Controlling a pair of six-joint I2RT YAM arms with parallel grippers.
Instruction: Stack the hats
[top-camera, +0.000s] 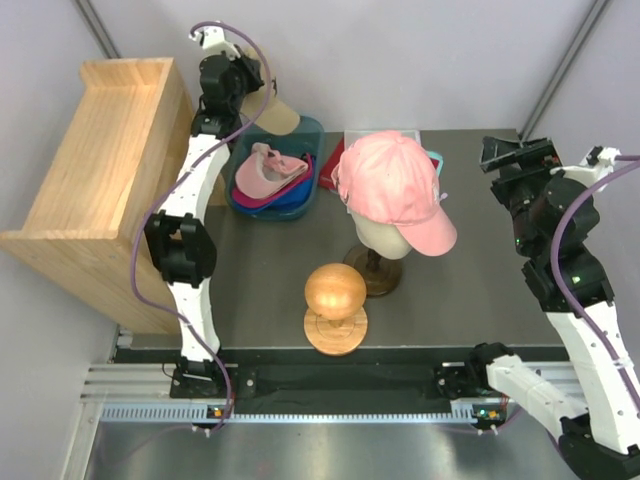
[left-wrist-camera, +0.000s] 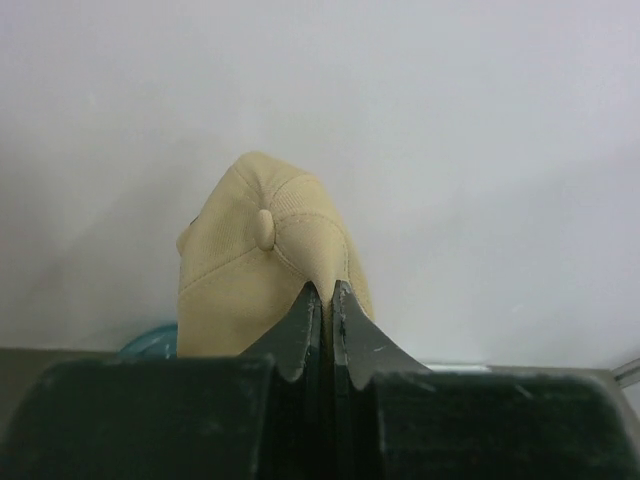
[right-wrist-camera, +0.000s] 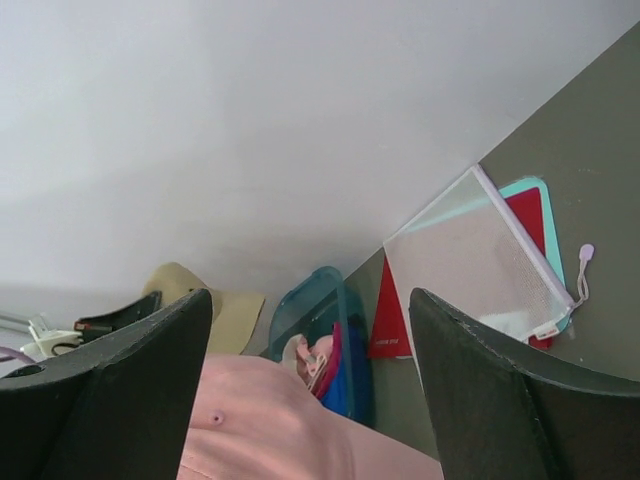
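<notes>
The left gripper (left-wrist-camera: 322, 292), jaws pinched shut on the tan cap (left-wrist-camera: 250, 270), holds it just above the far rim of the teal bin (top-camera: 312, 130), which holds heaped caps (top-camera: 272, 178), while to the bin's right a pink cap (top-camera: 395, 180) sits on the mannequin head (top-camera: 385, 238) and, farther right, the right gripper (right-wrist-camera: 310, 300) gapes wide, holding nothing.
</notes>
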